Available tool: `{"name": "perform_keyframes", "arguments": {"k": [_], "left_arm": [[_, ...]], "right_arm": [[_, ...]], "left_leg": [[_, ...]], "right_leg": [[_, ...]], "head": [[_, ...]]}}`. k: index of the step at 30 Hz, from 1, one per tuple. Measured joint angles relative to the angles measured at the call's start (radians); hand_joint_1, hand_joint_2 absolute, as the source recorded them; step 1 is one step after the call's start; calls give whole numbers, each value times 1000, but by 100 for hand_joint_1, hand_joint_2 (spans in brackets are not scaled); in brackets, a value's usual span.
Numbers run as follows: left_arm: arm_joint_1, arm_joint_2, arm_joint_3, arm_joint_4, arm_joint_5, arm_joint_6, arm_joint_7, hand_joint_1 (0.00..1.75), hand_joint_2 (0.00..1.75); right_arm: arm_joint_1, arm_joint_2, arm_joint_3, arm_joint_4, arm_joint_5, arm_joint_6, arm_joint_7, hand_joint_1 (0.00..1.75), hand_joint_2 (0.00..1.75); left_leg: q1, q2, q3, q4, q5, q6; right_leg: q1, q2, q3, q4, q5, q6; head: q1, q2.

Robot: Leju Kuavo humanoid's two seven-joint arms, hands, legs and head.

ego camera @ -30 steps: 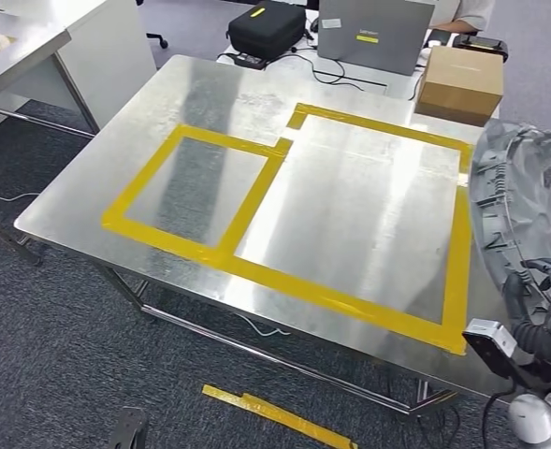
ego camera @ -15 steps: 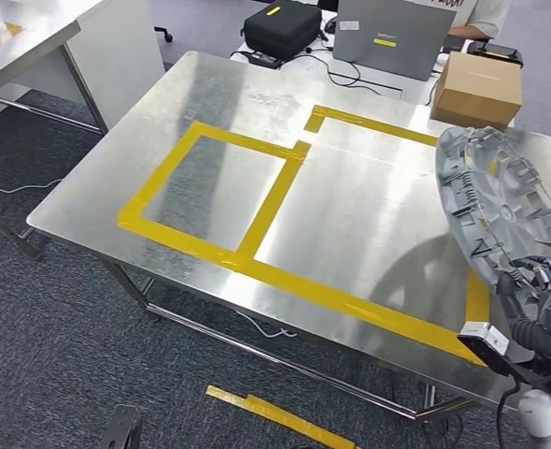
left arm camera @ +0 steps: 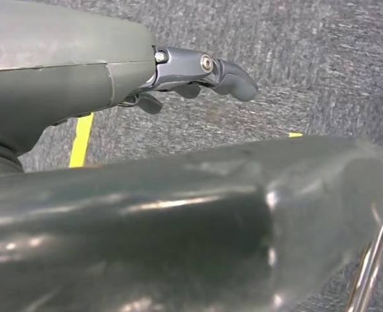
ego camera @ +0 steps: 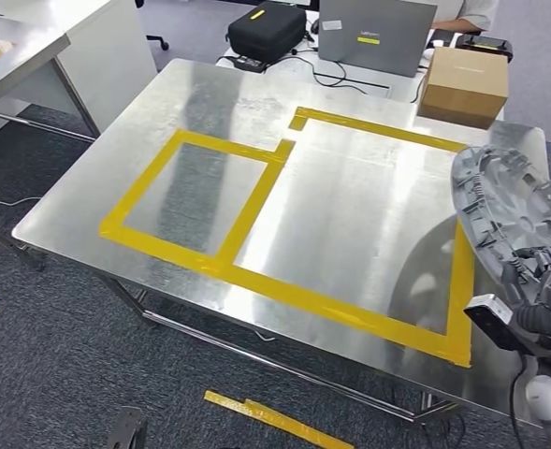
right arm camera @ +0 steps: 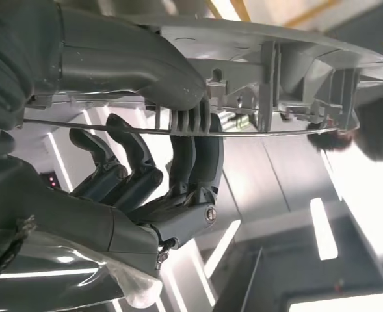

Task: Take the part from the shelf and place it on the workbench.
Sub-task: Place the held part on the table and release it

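Head view: right robot hand [ego camera: 549,297] grips grey ribbed round part [ego camera: 512,210] by its rim, tilted above the right edge of the steel desk [ego camera: 209,103], over the larger yellow tape rectangle [ego camera: 342,304]. Right wrist view: thumb and fingers [right arm camera: 194,162] clamp the rim. Left robot hand [left arm camera: 199,71]: empty, fingers extended over carpet [left arm camera: 297,58]. Cardboard box [ego camera: 465,84] behind the desk.

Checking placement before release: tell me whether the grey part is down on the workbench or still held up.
Held up. The right hand grips the grey part, tilted above the workbench edge.
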Motion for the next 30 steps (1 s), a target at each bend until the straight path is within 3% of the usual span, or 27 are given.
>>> {"name": "perform_keyframes", "arguments": {"k": [2, 3, 6, 8, 9, 12, 13, 14, 17, 19, 21, 23, 24, 27, 28, 29, 30], "left_arm": [[-3, 4, -4, 0, -2, -5, 0, 0, 0], [-4, 5, -6, 0, -4, -8, 0, 0, 0], [-9, 8, -18, -1, -15, -28, 0, 0, 0], [-13, 9, -28, -2, -22, -45, -1, 0, 0], [-15, 10, -33, -2, -24, -51, -1, 0, 0], [-17, 11, -46, -3, -31, -62, -1, 0, 0], [-16, 11, -51, -3, -33, -65, -1, 0, 0], [-16, 11, -55, -3, -34, -67, -1, 0, 0], [-19, 12, -63, -4, -37, -70, 0, 0, 0], [-21, 14, -67, -4, -37, -70, 1, 0, 0], [-21, 16, -71, -4, -37, -71, 1, 0, 0], [-21, 16, -74, -4, -38, -71, 1, 0, 0], [-22, 16, -76, -4, -38, -71, 1, 0, 0], [-21, 15, -78, -4, -38, -71, 1, 0, 0], [-20, 15, -78, -4, -39, -71, 1, 0, 0], [-19, 15, -78, -4, -39, -71, 1, 0, 0], [-19, 16, -78, -4, -40, -71, 1, 0, 0]], "right_arm": [[-32, -30, 40, 42, -11, 16, 2, 175, 175], [-50, -42, 61, 63, -13, 27, 2, 175, 175], [-122, -83, 145, 133, -10, 100, -2, 175, 175], [-170, -119, 209, 182, -18, 148, -12, 175, 175], [-189, -137, 236, 204, -28, 158, -17, 175, 175], [-219, -186, 300, 242, -44, 162, -17, 175, 175], [-225, -200, 319, 247, -44, 164, -13, 175, 175], [-232, -213, 338, 251, -41, 169, -8, 175, 175], [-267, -247, 386, 260, -35, 185, -1, 175, 175], [-285, -258, 406, 265, -34, 191, 1, 175, 175], [-294, -264, 424, 270, -33, 194, 2, 175, 175], [-301, -271, 441, 274, -32, 195, 4, 175, 175], [-305, -273, 447, 275, -32, 195, 4, 175, 175], [-312, -276, 462, 278, -32, 195, 5, 175, 175], [-313, -277, 467, 279, -31, 194, 5, 175, 175], [-314, -277, 471, 280, -30, 194, 5, 175, 175], [-318, -278, 477, 282, -27, 194, 3, 175, 175]], "left_leg": [[-5, 0, 57, -132, 63, 16], [-8, 1, 75, -178, 76, 23], [-10, 2, 88, -214, 74, 30], [-5, 3, 95, -229, 81, 37], [-3, 4, 98, -235, 84, 41], [-2, 2, 99, -236, 84, 45], [-1, 2, 100, -236, 83, 44], [1, 1, 102, -235, 81, 42], [5, 2, 106, -223, 69, 24], [3, 1, 102, -214, 64, 12], [2, 1, 101, -211, 63, 6], [4, 2, 93, -188, 43, -1], [4, 3, 77, -148, 19, -5], [4, 5, -13, 45, -65, -6], [2, 5, -32, 81, -70, -2], [0, 5, -35, 80, -55, 4], [-3, 5, -20, 41, -23, 13]], "right_leg": [[3, 2, 3, 1, -3, 3], [4, 3, 1, 2, -3, 6], [3, 5, -5, -1, -2, 22], [1, 3, -17, 18, -19, 32], [0, 2, -36, 57, -41, 36], [-3, 1, -131, 245, -117, 48], [-5, 1, -149, 274, -116, 52], [-8, 1, -148, 262, -96, 56], [-16, -2, -60, 74, 2, 67], [-14, -2, -25, 11, 12, 58], [-11, -1, -23, 13, 8, 39], [-12, -2, -22, 14, 7, 25], [-12, -2, -20, 13, 7, 19], [-5, -3, -19, 13, 5, 8], [-1, -3, -18, 13, 4, 7], [3, -3, -17, 13, 3, 5], [7, -2, -15, 13, 2, 4]], "head": [[0, 0], [0, 0], [1, 0], [2, 0], [4, 0], [7, 0], [6, 0], [7, 0], [9, 0], [11, 0], [10, 0], [7, 0], [5, 0], [3, 0], [3, 0], [3, 0], [3, 0]]}}
